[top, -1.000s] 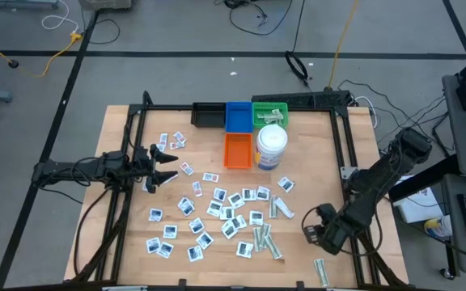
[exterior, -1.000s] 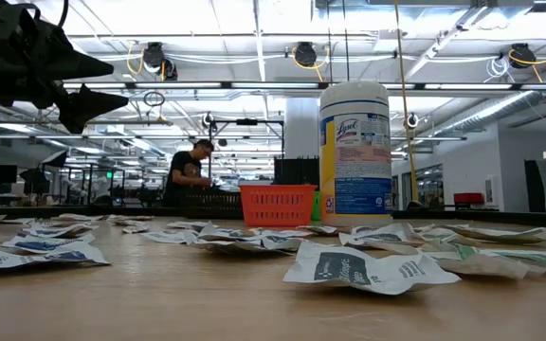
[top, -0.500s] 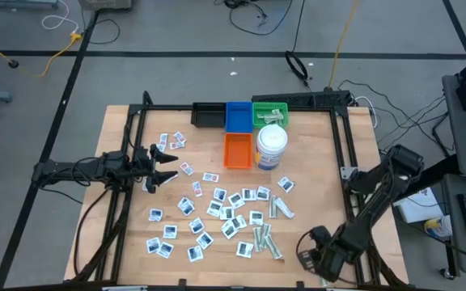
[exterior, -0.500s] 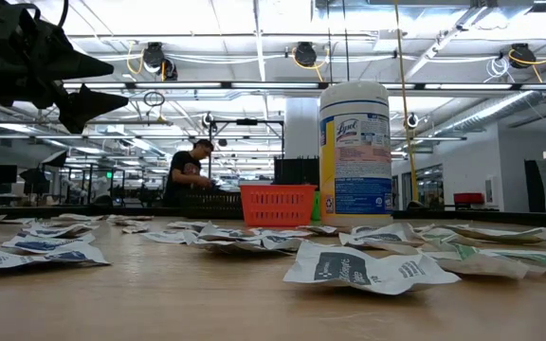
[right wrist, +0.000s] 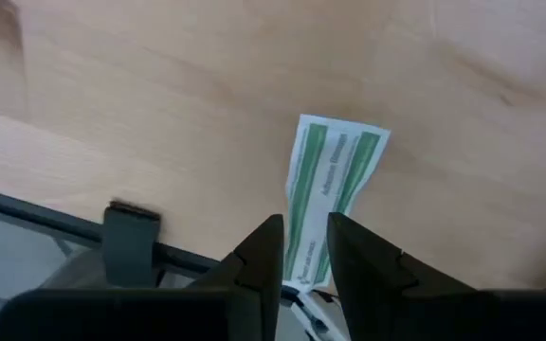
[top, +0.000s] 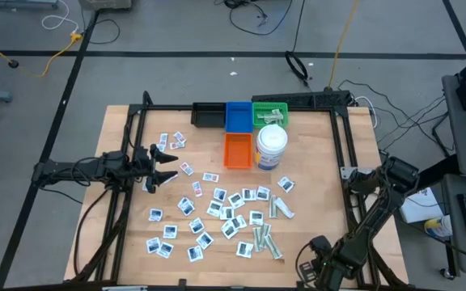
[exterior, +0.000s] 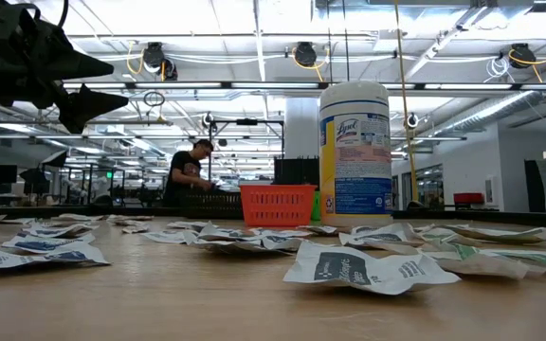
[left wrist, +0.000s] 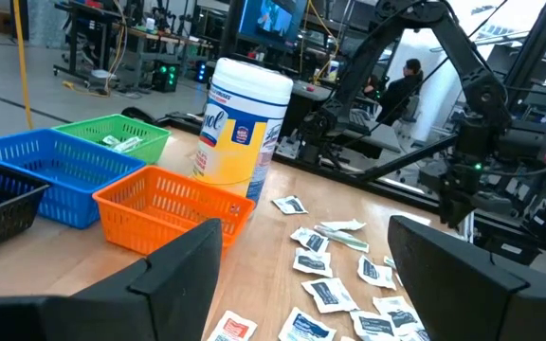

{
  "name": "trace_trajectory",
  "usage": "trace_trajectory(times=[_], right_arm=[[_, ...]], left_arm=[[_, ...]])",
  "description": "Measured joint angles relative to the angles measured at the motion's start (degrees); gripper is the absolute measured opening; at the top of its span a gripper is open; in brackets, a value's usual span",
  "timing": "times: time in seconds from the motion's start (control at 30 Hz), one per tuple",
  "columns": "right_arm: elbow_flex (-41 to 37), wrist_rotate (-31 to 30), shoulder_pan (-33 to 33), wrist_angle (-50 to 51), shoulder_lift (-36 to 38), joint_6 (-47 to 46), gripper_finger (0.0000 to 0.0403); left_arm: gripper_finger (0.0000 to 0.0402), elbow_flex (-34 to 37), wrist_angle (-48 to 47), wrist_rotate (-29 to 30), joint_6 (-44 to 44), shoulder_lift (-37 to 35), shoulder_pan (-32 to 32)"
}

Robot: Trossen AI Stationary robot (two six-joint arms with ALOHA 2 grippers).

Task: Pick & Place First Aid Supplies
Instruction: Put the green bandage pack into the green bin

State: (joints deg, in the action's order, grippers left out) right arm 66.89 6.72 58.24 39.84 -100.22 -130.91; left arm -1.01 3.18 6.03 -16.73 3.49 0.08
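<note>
The first aid supplies, many small white packets [top: 217, 214] and pale green strips [top: 267, 241], lie flat on the wooden table [top: 322, 162]. One green-striped strip [right wrist: 335, 180] lies apart at the table's near right corner. My right gripper [top: 318, 271] points steeply down over it, its fingers closed to a narrow gap with the strip's near end in it. In the high view that gripper hides this strip. My left gripper [top: 164, 166] waits open and level above the table's left edge, holding nothing. My right gripper [right wrist: 306, 260] has the strip's near end [right wrist: 303, 248] between its two fingers, which come from above, slanting toward the table's near edge, one at each long edge. The strip narrows there. The rest of the strip lies flat on the table, pointing away from the fingers.
At the far middle stand black [top: 207, 115], blue [top: 237, 115], green [top: 269, 113] and orange [top: 238, 150] baskets and a wipes canister [top: 271, 148]. A black frame rail [right wrist: 131, 242] runs along the near edge by the strip. A person [exterior: 186, 170] works in the room behind.
My right gripper has travelled toward the table's near edge along the right side and come over the lone strip at the near right corner. The packets and the other strips have stayed where they were.
</note>
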Motion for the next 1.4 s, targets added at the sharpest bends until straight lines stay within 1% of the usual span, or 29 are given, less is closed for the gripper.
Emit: trace_trajectory(times=[0.17,0.3,0.5,0.6,0.73,0.97,1.07,1.17,1.3,1.4], right_arm=[[-0.75,-0.41,0.01,1.05,0.0,-0.01,0.0109],[-2.12,1.04,0.0,0.66,0.0,-0.42,0.0129],[-5.81,0.87,0.0,-4.19,0.0,-0.34,0.0128],[-7.95,1.07,0.0,-7.63,0.31,-0.11,0.0121],[-8.55,1.16,-0.02,-7.89,0.35,0.47,0.0097],[-8.63,1.02,0.0,-7.46,0.27,2.81,0.0011],[-8.66,0.66,0.0,-6.51,0.53,4.26,0.0008],[-8.87,-0.02,-0.62,-3.45,2.19,7.35,0.0002],[-9.01,-1.79,-2.49,3.83,7.41,12.53,0.0002],[-8.98,-1.36,-4.31,9.19,11.2,17.73,0.0001]], left_arm=[[0.0306,-0.01,0.02,0.01,0.0,-0.02,0.0],[0.0306,0.0,0.02,0.0,-0.01,-0.02,0.0],[0.0306,0.0,0.0,-0.01,0.0,0.0,0.0],[0.0306,0.01,0.0,0.01,0.0,0.0,0.0],[0.0306,0.0,0.02,0.0,-0.01,-0.02,0.0],[0.0306,0.0,0.0,0.0,-0.02,0.0,0.0],[0.0306,0.0,0.0,-0.01,-0.01,0.0,0.0],[0.0306,0.0,0.02,0.01,0.0,-0.01,0.0],[0.0306,0.01,0.0,-0.01,-0.02,0.0,0.0],[0.0306,0.01,0.0,0.01,0.0,-0.01,0.0]])
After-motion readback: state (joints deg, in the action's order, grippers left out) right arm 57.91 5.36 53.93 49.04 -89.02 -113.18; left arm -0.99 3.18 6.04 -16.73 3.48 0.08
